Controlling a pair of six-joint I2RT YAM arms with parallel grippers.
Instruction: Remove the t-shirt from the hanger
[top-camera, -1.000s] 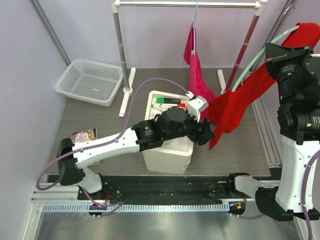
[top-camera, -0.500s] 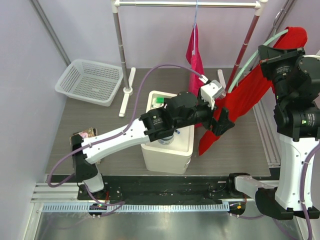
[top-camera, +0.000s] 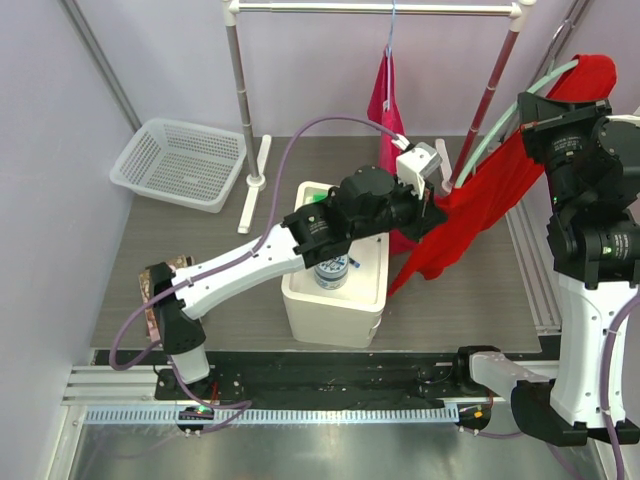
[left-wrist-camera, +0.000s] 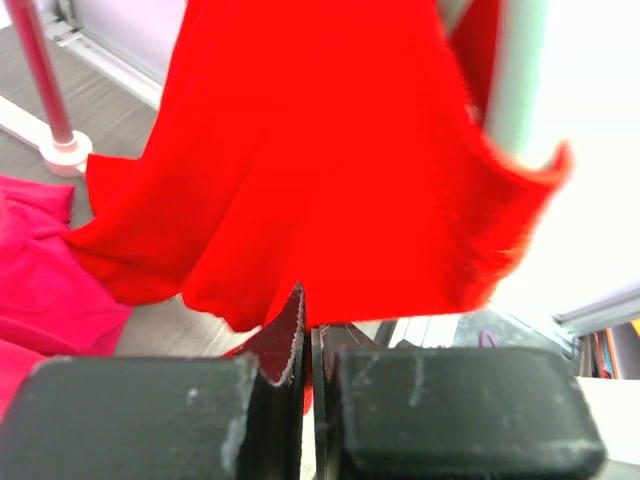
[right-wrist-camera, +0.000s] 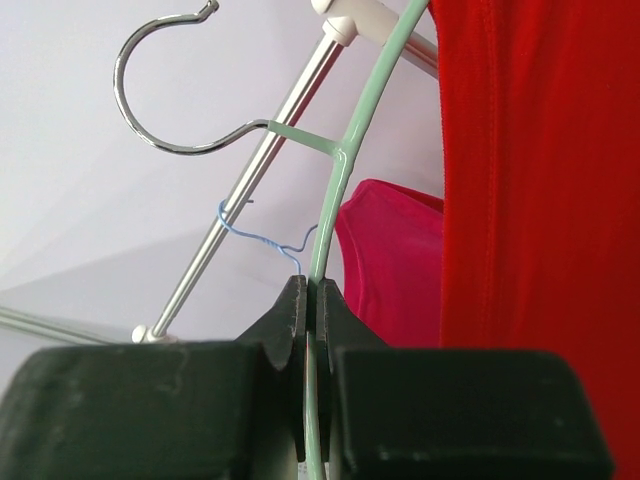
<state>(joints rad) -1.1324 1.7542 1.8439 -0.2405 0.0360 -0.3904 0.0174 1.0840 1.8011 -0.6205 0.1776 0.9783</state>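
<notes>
A red t-shirt (top-camera: 470, 215) hangs on a pale green hanger (top-camera: 505, 118) held high at the right. My right gripper (top-camera: 530, 108) is shut on the hanger's wire, and in the right wrist view the hanger (right-wrist-camera: 345, 160) runs between the closed fingers of this gripper (right-wrist-camera: 313, 300), with the t-shirt (right-wrist-camera: 540, 200) draped to the right. My left gripper (top-camera: 437, 207) reaches over the white bin and is shut on the shirt's lower edge. The left wrist view shows the left gripper (left-wrist-camera: 308, 330) pinching a fold of the t-shirt (left-wrist-camera: 320, 150).
A pink garment (top-camera: 392, 130) hangs from the clothes rack's bar (top-camera: 380, 9) on a blue wire hanger. A white bin (top-camera: 335, 300) holding a jar stands under my left arm. A white basket (top-camera: 180, 160) sits at the back left. Rack legs (top-camera: 240, 120) stand nearby.
My left gripper swung up and to the right, then closed on the t-shirt's lower edge. The right arm shifted slightly left with the hanger.
</notes>
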